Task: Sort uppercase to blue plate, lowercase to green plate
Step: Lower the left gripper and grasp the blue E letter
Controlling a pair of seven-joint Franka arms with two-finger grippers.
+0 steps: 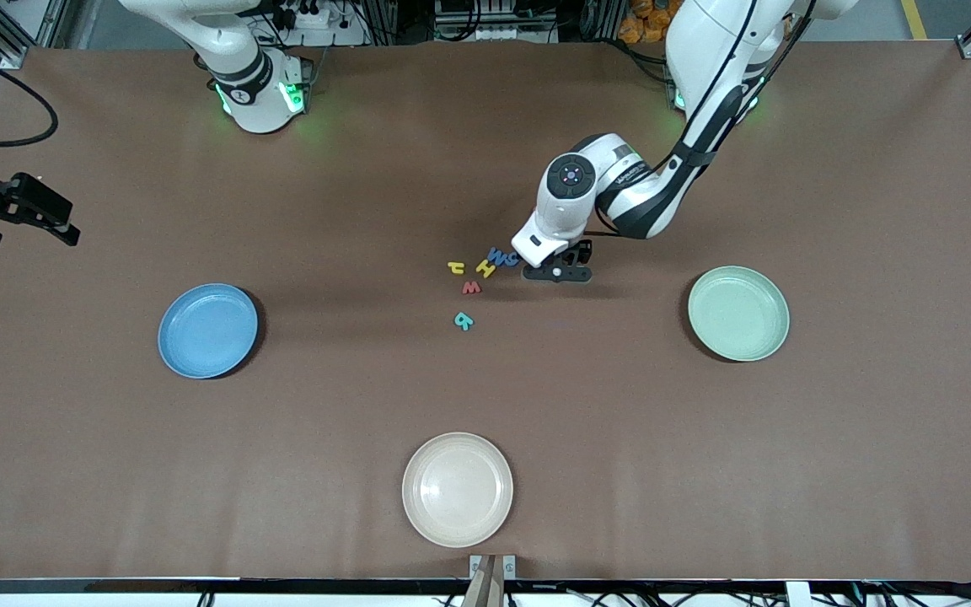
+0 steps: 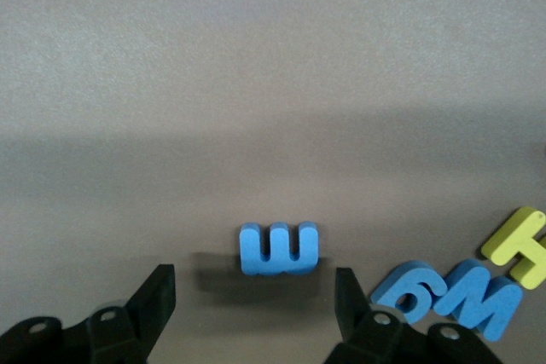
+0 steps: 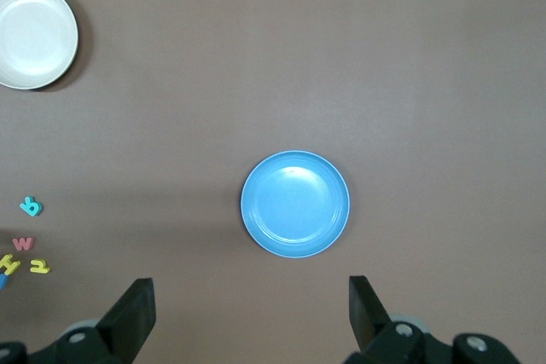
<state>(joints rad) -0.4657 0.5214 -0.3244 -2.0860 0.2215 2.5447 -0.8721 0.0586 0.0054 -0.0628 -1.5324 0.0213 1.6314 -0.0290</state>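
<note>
- The cream plate (image 1: 457,489) lay nearest the front camera, at six o'clock from the letters in the front view. It was bare and, by my reading, no part of the sort.
- R (image 1: 464,320) lay alone at the near edge of the cluster, with w (image 1: 471,287) just at its twelve.
- The blue plate (image 1: 207,330) sat at about eight o'clock from the cluster and the green plate (image 1: 738,313) at about four. Both were well apart from the letters and held nothing. I took that spacing as one plate per arm.
- H (image 1: 485,269) and h (image 1: 456,267) lay side by side. M (image 1: 500,256) was at H's one o'clock, touching a blue 9-shaped letter (image 2: 409,291).
- The left gripper (image 1: 557,271) was down at table level at three o'clock from the cluster. Its jaws were spread, one on each side of a three-pronged blue letter (image 2: 279,249), and neither finger touched it. I judged this the pick for the green plate, though I could not tell its case.
- That letter sat between the fingertips and slightly ahead of them, clear of the 9-shaped one.
- The right gripper (image 1: 26,232) waited over the right arm's end of the table, at ten o'clock from the blue plate. Its jaws were spread on nothing.
</note>
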